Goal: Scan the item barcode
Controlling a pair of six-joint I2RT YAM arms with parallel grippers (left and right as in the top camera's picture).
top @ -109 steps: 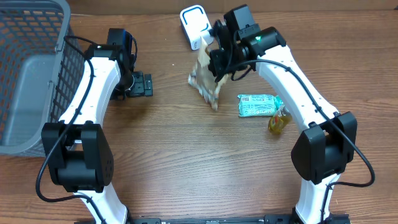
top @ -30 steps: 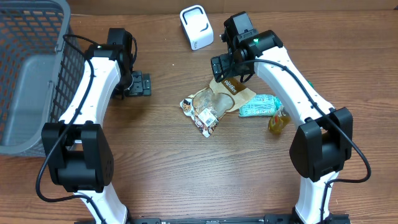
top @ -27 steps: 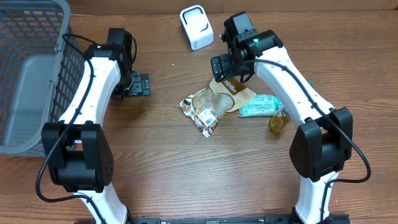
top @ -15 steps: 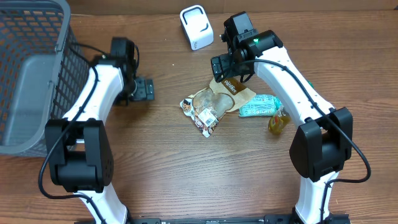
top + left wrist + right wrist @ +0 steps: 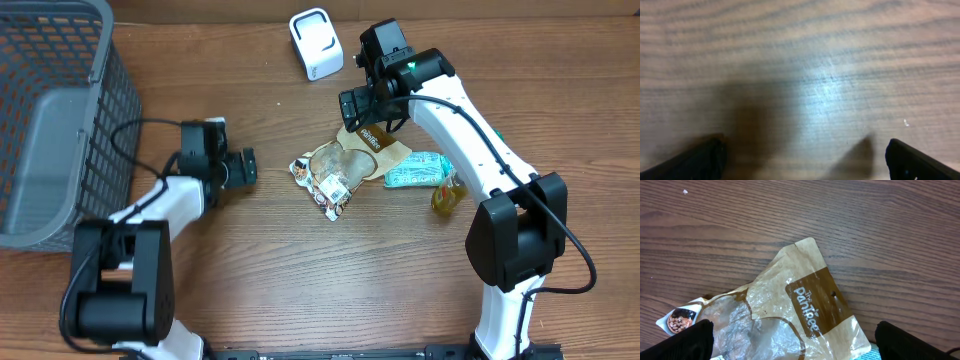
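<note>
Gaping, left pincer (image 5: 240, 168) and right pincer (image 5: 362, 118) could crumple the crinkled brown-and-clear snack bag (image 5: 345, 165), leaving it unscannable.

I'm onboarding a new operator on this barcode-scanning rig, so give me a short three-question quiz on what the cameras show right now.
1. True or false: the left gripper is open over bare wooden table, holding nothing.
2. Short answer: which gripper is nearer the grey mesh basket?
3. What lies directly below the open right gripper?
A) green plastic packet
B) brown paper snack bag with a clear window
C) white box-shaped scanner

Key: 1 true; 2 the left one; 3 B.
</note>
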